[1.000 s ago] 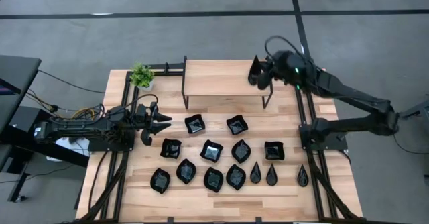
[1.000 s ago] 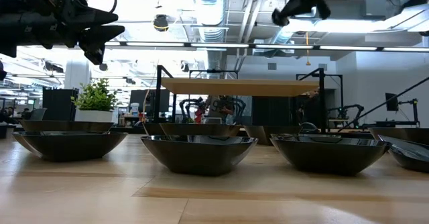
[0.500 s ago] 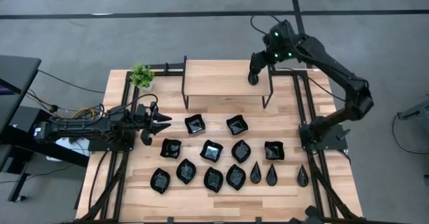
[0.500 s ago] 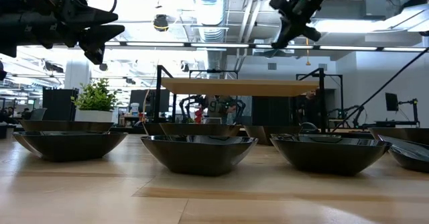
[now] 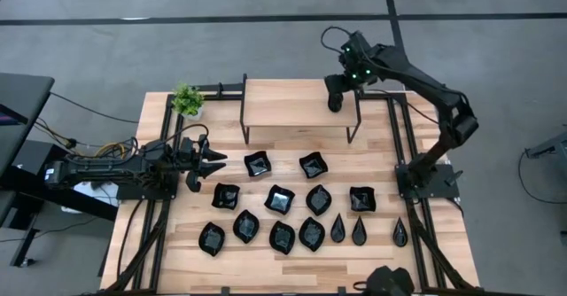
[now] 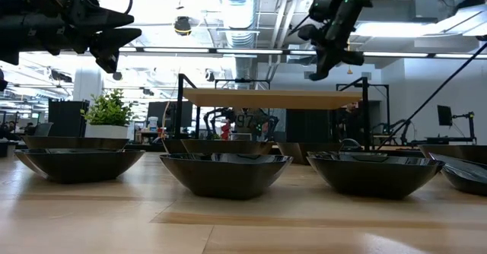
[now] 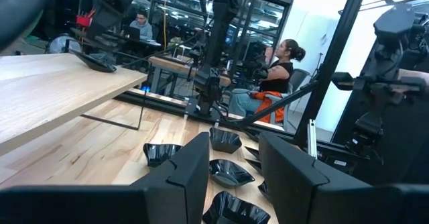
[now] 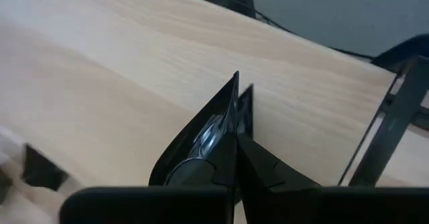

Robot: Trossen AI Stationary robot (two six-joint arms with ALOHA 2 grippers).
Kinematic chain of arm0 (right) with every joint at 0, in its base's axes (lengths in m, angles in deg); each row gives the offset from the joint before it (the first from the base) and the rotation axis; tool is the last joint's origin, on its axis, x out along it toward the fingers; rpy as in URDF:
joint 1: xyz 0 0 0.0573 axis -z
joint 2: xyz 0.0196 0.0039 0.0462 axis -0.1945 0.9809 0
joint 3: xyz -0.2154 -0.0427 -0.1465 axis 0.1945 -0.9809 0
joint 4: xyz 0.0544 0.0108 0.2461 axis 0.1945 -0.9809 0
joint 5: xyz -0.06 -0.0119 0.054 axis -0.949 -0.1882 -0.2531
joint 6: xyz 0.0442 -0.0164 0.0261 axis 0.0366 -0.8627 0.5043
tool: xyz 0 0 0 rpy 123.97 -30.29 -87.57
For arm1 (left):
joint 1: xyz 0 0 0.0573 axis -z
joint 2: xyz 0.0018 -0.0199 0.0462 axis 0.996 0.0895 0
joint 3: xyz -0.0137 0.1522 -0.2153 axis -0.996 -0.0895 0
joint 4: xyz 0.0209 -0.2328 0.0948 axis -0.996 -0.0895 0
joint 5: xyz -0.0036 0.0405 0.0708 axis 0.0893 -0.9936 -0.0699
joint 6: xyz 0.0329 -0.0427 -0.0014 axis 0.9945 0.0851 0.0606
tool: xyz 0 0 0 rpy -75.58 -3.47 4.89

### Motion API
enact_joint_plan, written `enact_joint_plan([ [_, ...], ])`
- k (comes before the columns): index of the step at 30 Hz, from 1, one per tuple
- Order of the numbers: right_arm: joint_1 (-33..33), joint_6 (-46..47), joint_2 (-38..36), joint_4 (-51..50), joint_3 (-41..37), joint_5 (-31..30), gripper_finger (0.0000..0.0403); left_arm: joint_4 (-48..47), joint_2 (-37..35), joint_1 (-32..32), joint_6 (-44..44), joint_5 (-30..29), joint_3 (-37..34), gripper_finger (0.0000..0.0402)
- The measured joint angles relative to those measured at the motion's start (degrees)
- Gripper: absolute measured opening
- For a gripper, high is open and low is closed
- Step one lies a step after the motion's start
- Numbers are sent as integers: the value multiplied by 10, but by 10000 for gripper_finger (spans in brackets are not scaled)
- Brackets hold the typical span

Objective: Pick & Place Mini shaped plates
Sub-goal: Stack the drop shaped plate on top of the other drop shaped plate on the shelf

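Glossy black mini shaped plates [image 5: 280, 198] on a pale wood table [image 5: 177, 243].

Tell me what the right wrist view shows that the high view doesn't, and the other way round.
Only the right wrist view shows that the right gripper is shut on a small black plate, held on edge. Only the high view shows the whole layout: the black plates on the table, the little plant and the left gripper waiting open at the table's left side. Both show the wooden shelf under the right gripper.
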Motion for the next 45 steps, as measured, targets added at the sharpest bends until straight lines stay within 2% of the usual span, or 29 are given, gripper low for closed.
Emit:
enact_joint_plan([
  [11, -1, 0, 8, -19, 0, -39, 0, 0, 0, 0, 1, 0, 0, 132],
  [24, -13, 2, 8, 36, -22, -41, 0, 1, 0, 0, 1, 0, 0, 132],
  [33, -13, -5, 8, 22, -22, -43, 0, 5, 0, 0, 1, 0, 0, 132],
  [45, -19, 3, 8, 22, -22, -80, 0, 9, 0, 0, 1, 0, 0, 132],
])
